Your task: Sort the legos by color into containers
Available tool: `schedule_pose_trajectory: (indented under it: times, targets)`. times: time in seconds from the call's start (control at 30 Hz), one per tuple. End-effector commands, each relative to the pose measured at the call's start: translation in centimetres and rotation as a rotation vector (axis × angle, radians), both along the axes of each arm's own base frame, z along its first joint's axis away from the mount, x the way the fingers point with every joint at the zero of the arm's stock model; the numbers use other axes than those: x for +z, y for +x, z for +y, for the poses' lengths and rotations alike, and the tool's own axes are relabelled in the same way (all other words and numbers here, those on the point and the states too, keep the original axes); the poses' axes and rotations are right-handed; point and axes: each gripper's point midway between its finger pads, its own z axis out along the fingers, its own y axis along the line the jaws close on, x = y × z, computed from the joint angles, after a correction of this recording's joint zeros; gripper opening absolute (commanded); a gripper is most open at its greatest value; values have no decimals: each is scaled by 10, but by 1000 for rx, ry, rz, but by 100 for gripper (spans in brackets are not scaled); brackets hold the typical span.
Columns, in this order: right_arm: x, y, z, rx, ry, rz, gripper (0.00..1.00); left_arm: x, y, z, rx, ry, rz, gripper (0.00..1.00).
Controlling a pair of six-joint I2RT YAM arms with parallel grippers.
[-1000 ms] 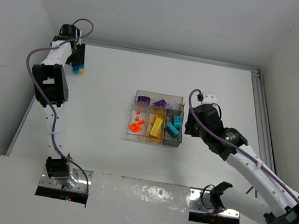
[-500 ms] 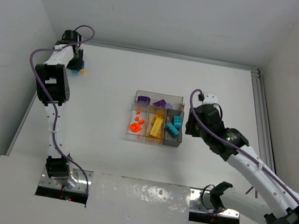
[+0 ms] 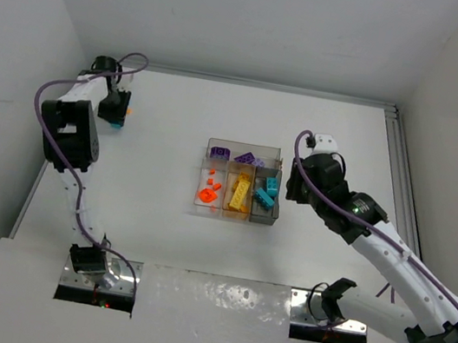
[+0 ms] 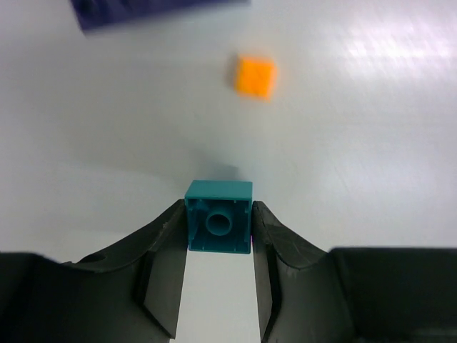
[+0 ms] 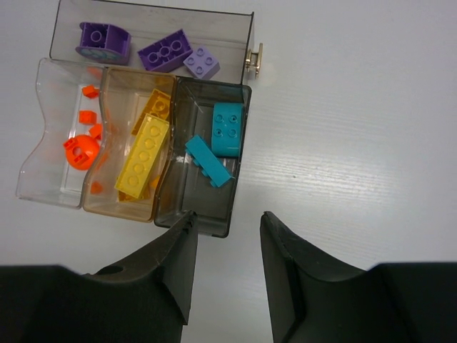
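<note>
Left gripper (image 3: 115, 108): by far left corner of table (image 3: 148, 184). Jaws narrow, clamped on teal brick (image 4: 218, 227), one finger flat against each side. Round stud or socket on brick's face toward wrist camera, cannot tell which. Brick lifted or resting on table: cannot tell.

Orange brick (image 4: 255, 77): loose on table, beyond teal brick and a bit right in left wrist view, apart from it. In top view just beside left gripper, same far left corner.

Dark strip (image 4: 143, 11): top edge of left wrist view, too blurred to name.

Right gripper (image 5: 228, 218): jaws parted a little, nothing between them. Over table just beside right side of tray (image 5: 50, 182). In right wrist view, left fingertip over tray's near right corner, right fingertip over bare table.

Tray: clear plastic, near middle of table, well apart from left gripper. Three bins side by side plus one long narrow bin along far side.
- Left bin: orange bits (image 5: 78, 151), several, small, scattered.
- Middle bin: yellow bricks (image 5: 143, 157), one long one on top, tilted.
- Right bin: teal pieces (image 5: 228, 128), one chunky block and one thin plate, touching.
- Long bin: purple bricks (image 5: 164, 51), three, one rounded at left end, palest at right.

Small metal knob (image 5: 253, 57): on right end of long bin.
</note>
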Motion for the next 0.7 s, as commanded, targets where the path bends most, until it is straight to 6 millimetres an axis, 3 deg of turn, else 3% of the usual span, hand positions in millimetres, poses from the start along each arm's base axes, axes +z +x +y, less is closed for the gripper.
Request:
schedule_pose_trajectory:
  times: [0.0,0.1,0.17,0.2,0.23,0.3,0.43,0.53,0.57,0.67]
  targets:
    - [24,9,5,18,8,-61,40,58,-17,-18,-148,-44,-75,0]
    - [29,13,15,44,41,-80,40,89,-48,-43,-282,-65,-77,0]
    - [28,13,17,54,51,-82,40,106,-54,-66,-343,-87,-105,0]
    - [28,12,19,58,60,-82,40,123,-60,-94,-411,-90,-135,0]
    - [27,13,19,58,69,-90,40,129,-67,-135,-512,-104,-136,0]
    - [26,11,22,61,93,-89,40,144,-80,-178,-608,-99,-169,0]
    - [26,8,22,61,124,-102,40,143,-102,-271,-727,-208,-189,0]
    - [23,3,8,16,89,-94,40,146,-117,-338,-833,-287,-189,0]
    - [25,1,1,-9,87,-103,40,146,-131,-369,-908,-307,-182,0]
    - [25,-2,-26,-139,56,-126,40,142,-140,-417,-985,-351,-196,0]
